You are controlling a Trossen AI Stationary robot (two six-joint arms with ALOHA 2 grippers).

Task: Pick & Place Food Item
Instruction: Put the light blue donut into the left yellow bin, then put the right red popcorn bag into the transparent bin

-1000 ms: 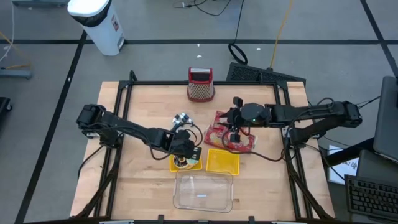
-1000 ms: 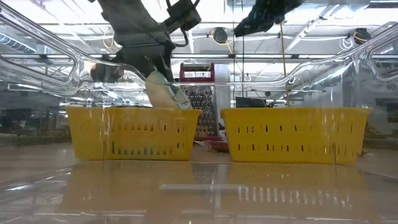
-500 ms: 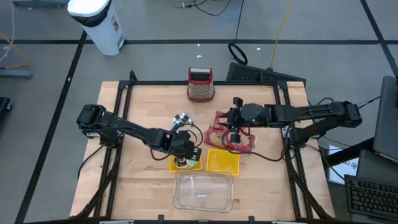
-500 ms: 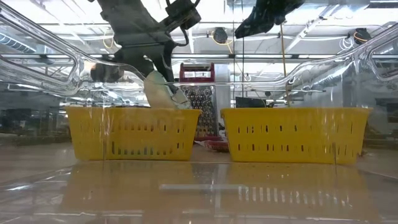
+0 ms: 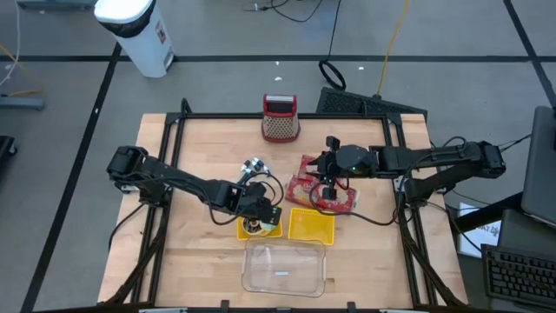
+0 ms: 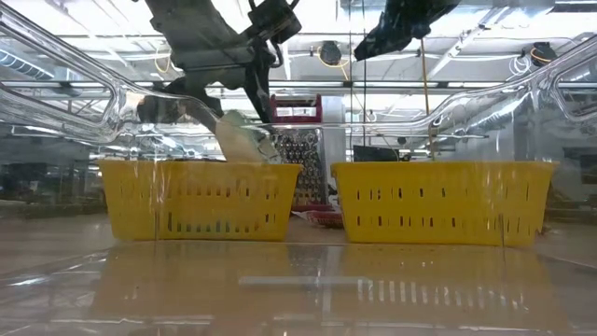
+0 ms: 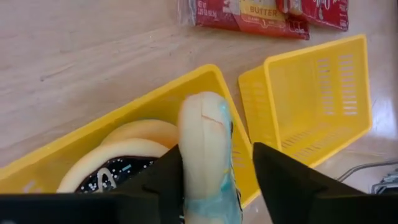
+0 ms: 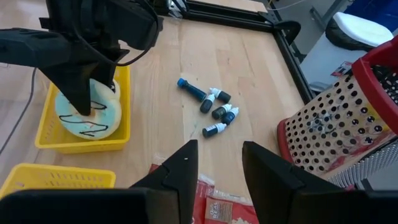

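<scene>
Item one, the food item: a pale iced donut (image 7: pixel 205 149) standing on edge in the left yellow basket (image 5: pixel 259 228), leaning over a chocolate-topped donut (image 7: pixel 112 173) that lies flat inside. You find the left gripper (image 5: pixel 254 212) directly above that basket; its two dark fingers (image 7: pixel 283 177) stand apart on either side of the pale donut, one side close against it, the other with a clear gap, so no firm clamp shows. From table height you see the same donut (image 6: pixel 244 140) poking above the basket rim beneath the gripper. Just beside it sits a second yellow basket (image 5: pixel 312 224), and nearer the table's front edge a clear plastic tray (image 5: pixel 285 267). Your right gripper (image 5: pixel 327 184) hovers over a red snack packet (image 5: pixel 309 191), fingers (image 8: pixel 180 171) parted with nothing between them. Further items: a cluster of small dark bottles (image 8: pixel 211 109) on the wooden table (image 5: pixel 200 148), and a red box grater (image 5: pixel 281 117) at the far edge.
</scene>
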